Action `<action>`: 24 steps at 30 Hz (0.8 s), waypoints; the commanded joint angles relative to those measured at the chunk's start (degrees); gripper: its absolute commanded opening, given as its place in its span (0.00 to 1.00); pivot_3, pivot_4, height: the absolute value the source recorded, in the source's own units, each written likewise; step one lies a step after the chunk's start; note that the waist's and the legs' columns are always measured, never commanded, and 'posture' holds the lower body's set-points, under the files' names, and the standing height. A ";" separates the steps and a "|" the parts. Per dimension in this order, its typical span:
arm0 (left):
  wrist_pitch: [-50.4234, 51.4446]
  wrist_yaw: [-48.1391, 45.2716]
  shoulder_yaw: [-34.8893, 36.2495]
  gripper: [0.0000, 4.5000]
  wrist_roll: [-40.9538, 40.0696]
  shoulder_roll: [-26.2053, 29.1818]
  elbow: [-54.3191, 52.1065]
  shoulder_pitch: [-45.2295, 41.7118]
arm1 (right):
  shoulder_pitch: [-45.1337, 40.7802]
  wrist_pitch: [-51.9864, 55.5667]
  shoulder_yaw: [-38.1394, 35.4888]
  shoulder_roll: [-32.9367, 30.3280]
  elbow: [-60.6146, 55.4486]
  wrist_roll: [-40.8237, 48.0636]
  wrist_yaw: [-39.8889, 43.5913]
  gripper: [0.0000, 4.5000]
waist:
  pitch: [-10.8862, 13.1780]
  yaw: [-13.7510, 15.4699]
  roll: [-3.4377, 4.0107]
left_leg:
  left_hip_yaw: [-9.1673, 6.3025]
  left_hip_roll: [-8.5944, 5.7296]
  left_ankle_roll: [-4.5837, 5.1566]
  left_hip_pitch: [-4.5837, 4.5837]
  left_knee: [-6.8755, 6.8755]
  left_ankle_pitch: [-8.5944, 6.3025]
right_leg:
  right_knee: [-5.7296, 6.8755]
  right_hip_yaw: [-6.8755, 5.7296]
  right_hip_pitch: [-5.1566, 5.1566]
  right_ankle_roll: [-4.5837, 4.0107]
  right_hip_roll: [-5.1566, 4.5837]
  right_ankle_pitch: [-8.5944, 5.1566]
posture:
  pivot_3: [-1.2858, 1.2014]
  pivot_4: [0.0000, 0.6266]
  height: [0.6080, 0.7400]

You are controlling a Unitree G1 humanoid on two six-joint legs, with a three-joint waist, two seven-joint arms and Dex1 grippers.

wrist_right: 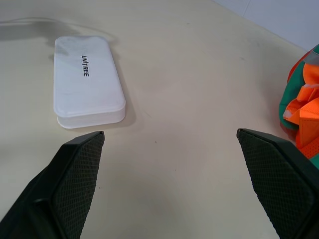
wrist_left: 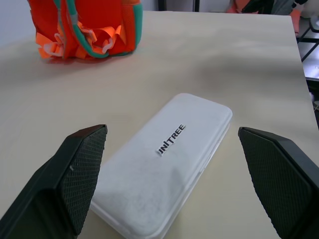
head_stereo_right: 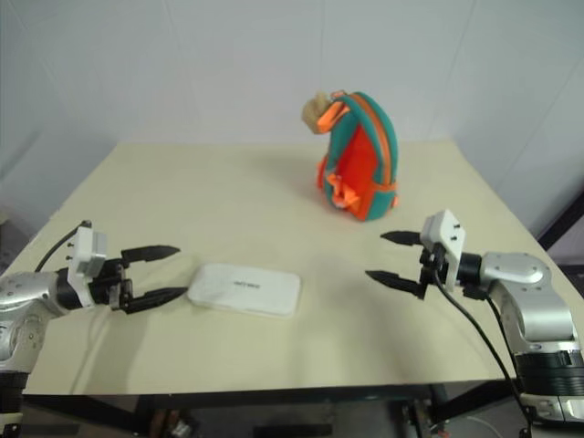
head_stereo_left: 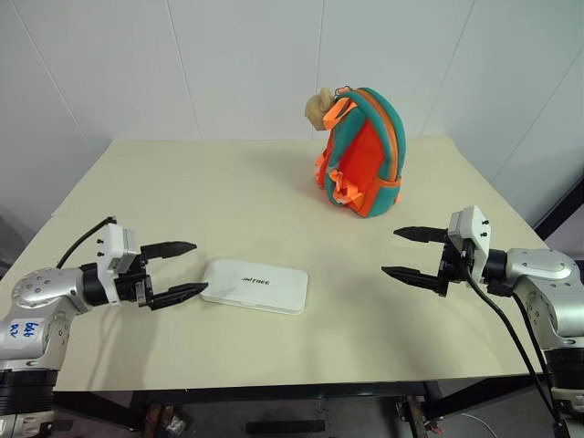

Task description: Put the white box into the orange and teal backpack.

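The box (head_stereo_left: 255,286) lies flat near the table's (head_stereo_left: 182,182) near edge, just right of the left gripper (head_stereo_left: 173,271), which is spread wide and empty. The right gripper (head_stereo_left: 415,254), also wide and empty, hovers well apart. The backpack (head_stereo_left: 362,151) stands upright, far right. Best to close across the box's narrow width; nothing stands between.

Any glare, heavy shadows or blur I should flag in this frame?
Left eye view: even light, soft shadow beside the orange and teal backpack. Left wrist view: lettering on the white box sharp, its near end mottled. Right wrist view: faint shadow beside the box.
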 commanded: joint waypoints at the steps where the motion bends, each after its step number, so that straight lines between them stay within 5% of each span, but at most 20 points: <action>1: -0.38 -0.38 0.47 1.00 -0.44 0.02 0.22 -1.41 | -0.37 0.12 -1.62 -1.18 -1.78 1.00 -0.12 1.00 | 0.00 -0.02 0.00 | 0.00 0.00 0.00 0.00 0.00 0.00 | 0.00 0.00 0.00 0.00 0.00 0.00 | 0.52 0.24 1.00; 9: -0.83 -1.16 -0.20 1.00 -0.05 -0.34 2.62 -2.30 | -0.04 1.51 -0.60 0.00 -3.26 1.58 -0.43 1.00 | 0.00 0.01 0.00 | 0.00 0.00 0.00 0.00 0.00 0.00 | 0.01 0.00 0.00 0.00 0.00 0.00 | 0.52 0.24 1.00; 11: -1.42 -1.49 0.20 1.00 0.06 -0.08 3.61 -2.24 | -0.17 2.77 0.82 1.93 -5.44 2.63 -0.78 0.91 | 0.00 -0.13 0.00 | 0.00 0.00 0.00 0.00 0.01 0.00 | 0.01 0.00 0.00 0.00 0.00 0.00 | 0.52 0.24 1.00; 15: -3.47 -2.78 1.53 0.81 0.27 0.53 5.96 -0.90 | 0.63 4.43 2.80 5.22 -8.60 2.80 -3.13 0.64 | 0.00 -0.09 0.00 | 0.00 0.03 -0.02 0.02 0.01 0.01 | 0.05 0.00 0.00 0.00 0.03 0.00 | 0.52 0.24 1.00; 23: -9.33 -3.88 0.13 0.23 3.78 0.39 14.80 -2.92 | 1.66 3.45 8.54 8.88 -8.18 -3.02 -8.00 0.00 | -0.03 0.11 -0.05 | 0.00 0.02 -0.02 0.00 0.02 0.01 | 0.04 0.00 0.00 0.00 0.03 0.00 | 0.52 0.24 1.00; 24: -12.31 -3.15 0.18 0.14 4.68 -0.48 16.68 -4.47 | 1.48 3.84 9.55 8.93 -7.72 -4.10 -8.40 0.00 | -0.04 0.13 -0.06 | 0.00 0.02 -0.02 0.01 0.03 0.01 | 0.04 0.00 0.00 0.00 0.03 0.00 | 0.52 0.24 1.00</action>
